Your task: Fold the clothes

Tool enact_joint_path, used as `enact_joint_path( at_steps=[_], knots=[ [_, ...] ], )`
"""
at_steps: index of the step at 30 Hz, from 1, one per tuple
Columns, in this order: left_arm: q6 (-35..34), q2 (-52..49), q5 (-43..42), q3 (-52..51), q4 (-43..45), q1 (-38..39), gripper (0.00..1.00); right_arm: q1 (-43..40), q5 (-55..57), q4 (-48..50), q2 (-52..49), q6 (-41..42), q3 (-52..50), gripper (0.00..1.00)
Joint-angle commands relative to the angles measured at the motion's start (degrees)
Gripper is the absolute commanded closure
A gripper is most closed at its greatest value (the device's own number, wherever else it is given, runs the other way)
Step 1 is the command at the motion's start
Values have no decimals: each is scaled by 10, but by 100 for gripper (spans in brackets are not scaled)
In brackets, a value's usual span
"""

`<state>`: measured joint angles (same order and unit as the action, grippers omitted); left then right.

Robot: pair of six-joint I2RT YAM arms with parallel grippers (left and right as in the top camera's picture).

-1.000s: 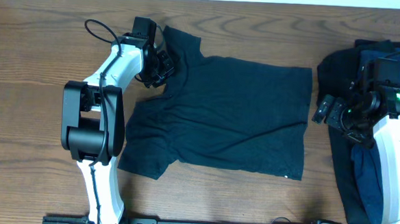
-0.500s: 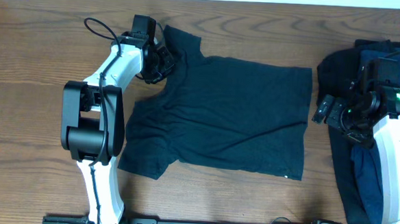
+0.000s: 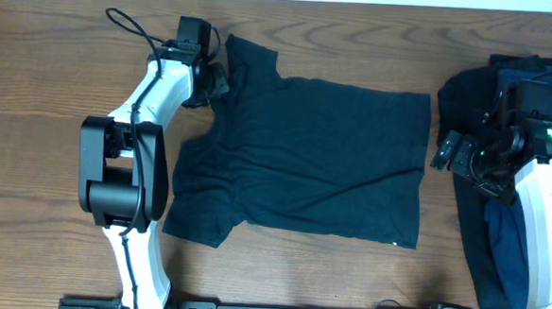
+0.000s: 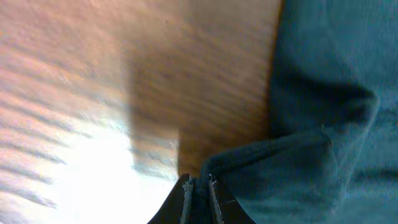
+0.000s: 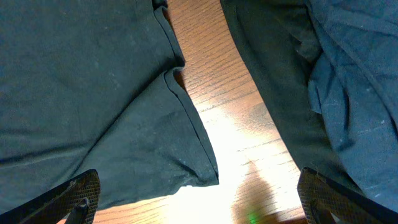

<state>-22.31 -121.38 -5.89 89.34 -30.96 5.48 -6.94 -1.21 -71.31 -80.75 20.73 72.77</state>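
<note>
1. Left hand (image 3: 214,78): jaws closed to a sliver at the T-shirt's left edge, apparently pinching it. Risk: so shallow a bite may slip once lifted.
2. T-shirt (image 3: 323,157): black, spread flat at the middle of the table (image 3: 51,114), creased towards the sleeves. Risk: a one-sided pull would drag and bunch it.
3. Right hand (image 3: 444,152): jaws wide, empty, between the T-shirt's bottom hem and the heap.
4. Remaining clothes (image 3: 468,98): heaped at the right edge, partly under the right arm. Risk: snagging.
</note>
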Motion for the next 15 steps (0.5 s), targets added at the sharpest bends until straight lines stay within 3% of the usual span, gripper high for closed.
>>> enact_joint_path(
  at_steps=[1, 6, 15],
  knots=[
    [50, 14, 52, 7, 15, -12, 90, -4, 8, -1, 1, -7, 3, 1],
    [52, 14, 118, 7, 36, -16, 90, -4, 8, -1, 1, -7, 3, 1],
    [88, 14, 133, 6, 78, -17, 89, -4, 8, -1, 1, -7, 3, 1]
  ],
)
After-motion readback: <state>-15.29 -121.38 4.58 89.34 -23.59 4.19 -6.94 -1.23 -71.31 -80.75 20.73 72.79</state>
